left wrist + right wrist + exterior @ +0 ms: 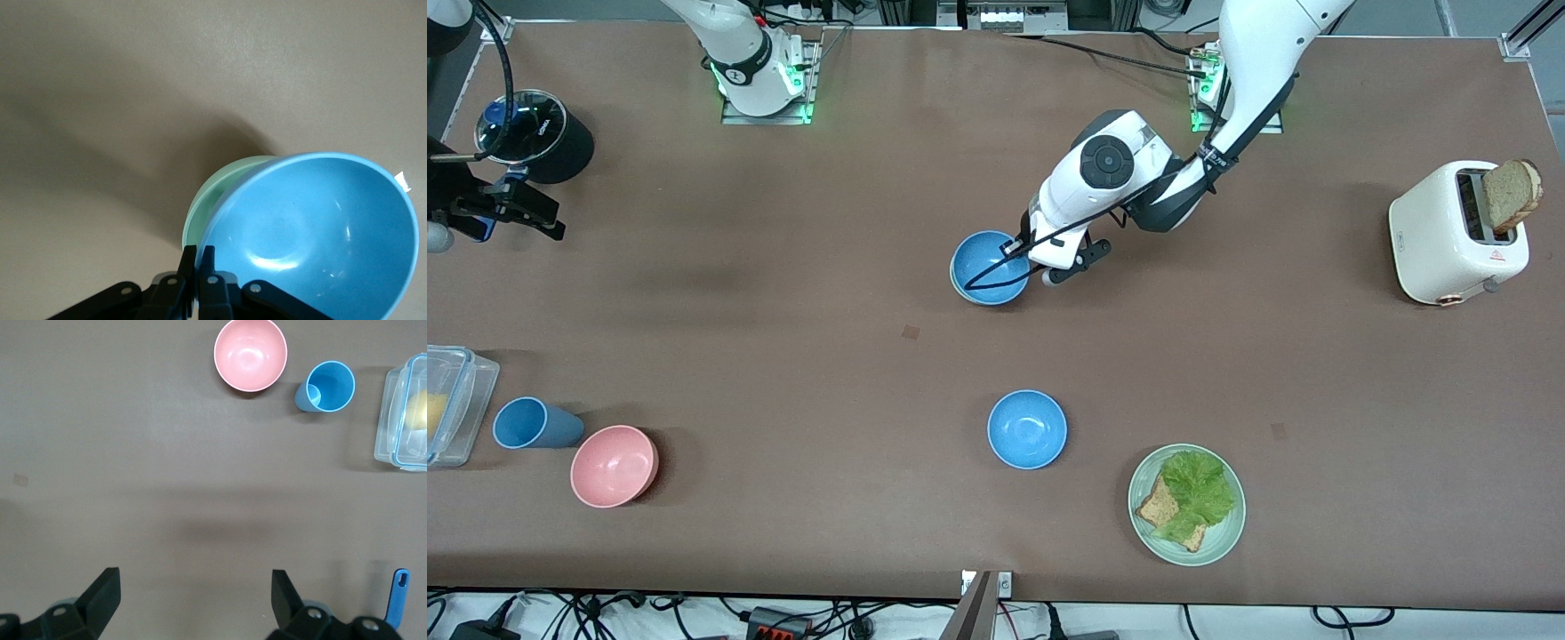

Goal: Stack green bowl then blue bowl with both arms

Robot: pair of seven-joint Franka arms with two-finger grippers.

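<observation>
A sky-blue bowl (987,262) sits tilted inside the pale green bowl (212,195) near the middle of the table; in the front view the green bowl is almost hidden under it. My left gripper (1034,267) is shut on this blue bowl's rim (227,220), one finger inside and one outside. A second blue bowl (1027,429) stands alone, nearer to the front camera. My right gripper (532,213) is open and empty, held high over the right arm's end of the table, its fingers (103,587) spread wide.
A green plate (1227,524) with lettuce and toast is beside the second blue bowl. A white toaster (1449,236) with bread stands at the left arm's end. A pink bowl (614,466), a blue cup (529,423), a clear container (467,391) and a black canister (560,142) are at the right arm's end.
</observation>
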